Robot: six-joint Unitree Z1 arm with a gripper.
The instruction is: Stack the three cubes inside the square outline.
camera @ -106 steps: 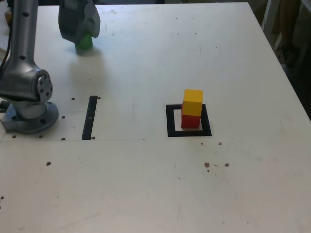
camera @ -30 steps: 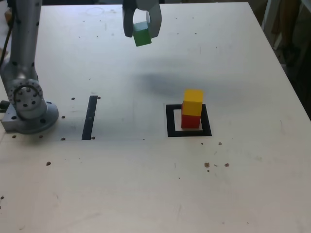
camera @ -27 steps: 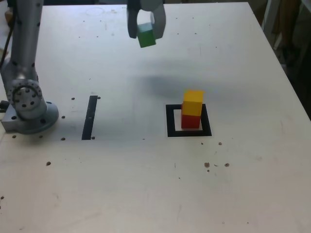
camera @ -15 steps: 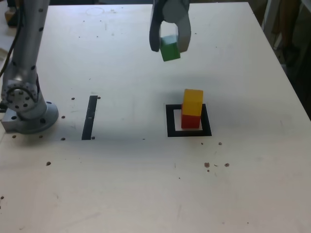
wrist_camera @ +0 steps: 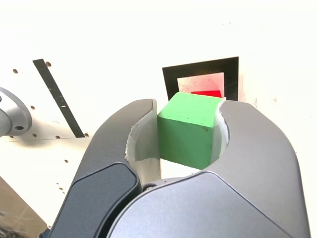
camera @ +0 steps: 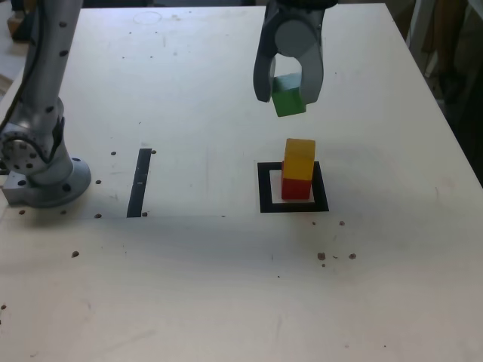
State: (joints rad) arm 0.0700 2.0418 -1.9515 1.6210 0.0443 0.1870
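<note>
- Arm (camera: 47,68): silver-grey metal column with a smooth, satin finish.
- Lower joint housing (camera: 29,154): rounded, cylindrical; circular end cap carries a ring of small dark screw holes.
- Base flange (camera: 53,188): flat, round, grey, with bolt holes along its rim.
- Hand (camera: 287,89): two broad, curved grey fingers (wrist_camera: 257,148) joined at a rounded light-grey hub.
- Finger inner faces: lined with pale, whitish pads (wrist_camera: 141,139).
- Hand body: darker grey shell panels with smooth, contoured seams.

Ext high front; wrist close, down; shared square outline (camera: 293,188) (wrist_camera: 200,79)
</note>
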